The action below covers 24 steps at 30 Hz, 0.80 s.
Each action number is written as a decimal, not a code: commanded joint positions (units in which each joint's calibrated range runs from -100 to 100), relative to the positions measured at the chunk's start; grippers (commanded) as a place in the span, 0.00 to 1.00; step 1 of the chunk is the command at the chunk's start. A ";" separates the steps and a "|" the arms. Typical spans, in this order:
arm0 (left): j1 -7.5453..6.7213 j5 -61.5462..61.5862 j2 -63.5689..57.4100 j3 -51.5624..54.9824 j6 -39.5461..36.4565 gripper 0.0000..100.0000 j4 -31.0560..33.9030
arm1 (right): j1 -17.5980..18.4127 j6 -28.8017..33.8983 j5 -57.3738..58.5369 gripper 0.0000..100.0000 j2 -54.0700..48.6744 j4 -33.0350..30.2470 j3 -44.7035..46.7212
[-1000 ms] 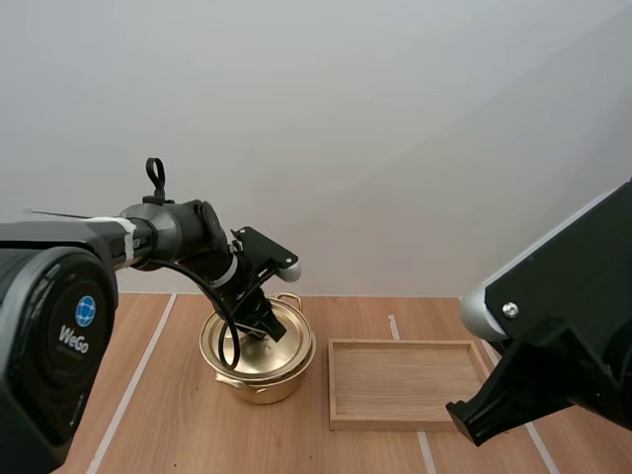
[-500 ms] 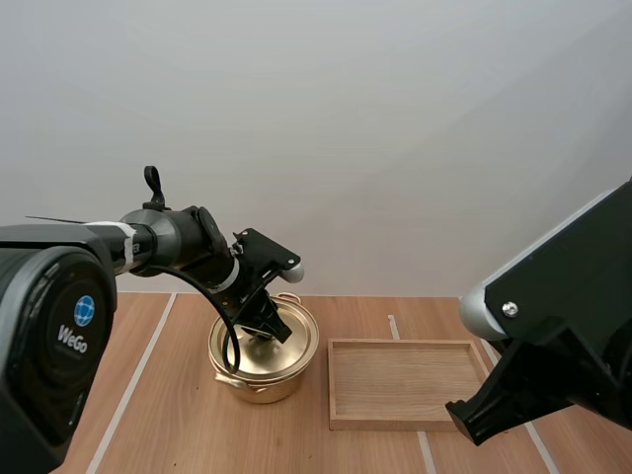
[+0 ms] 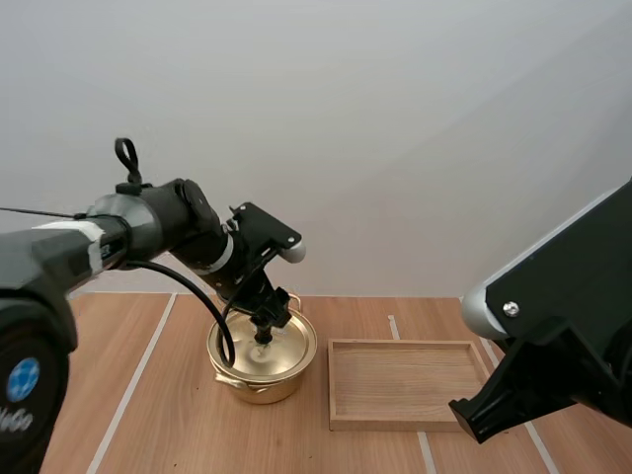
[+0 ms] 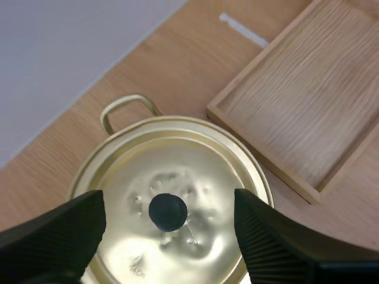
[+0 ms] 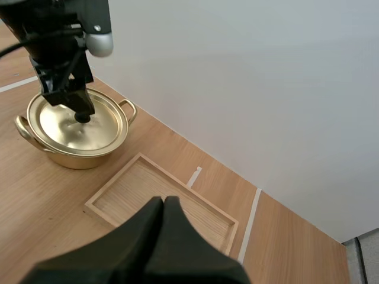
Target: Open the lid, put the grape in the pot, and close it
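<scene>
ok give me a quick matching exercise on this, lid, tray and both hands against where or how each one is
1 lid
2 wooden tray
3 left hand
4 right hand

a shut on nothing
b flat on the table beside the pot
c closed on the pot
d open, one finger each side of the knob

Pairs: 1-c, 2-b, 3-d, 4-a

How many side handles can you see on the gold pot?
2. One handle is on the far side of the pot in the high view; the other handle is opposite, on the near side. Neither is hidden.
</scene>
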 commanded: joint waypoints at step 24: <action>-0.20 3.47 -61.62 9.00 -15.01 0.00 1.03 | -4.31 7.19 -17.14 0.00 -8.70 6.60 2.22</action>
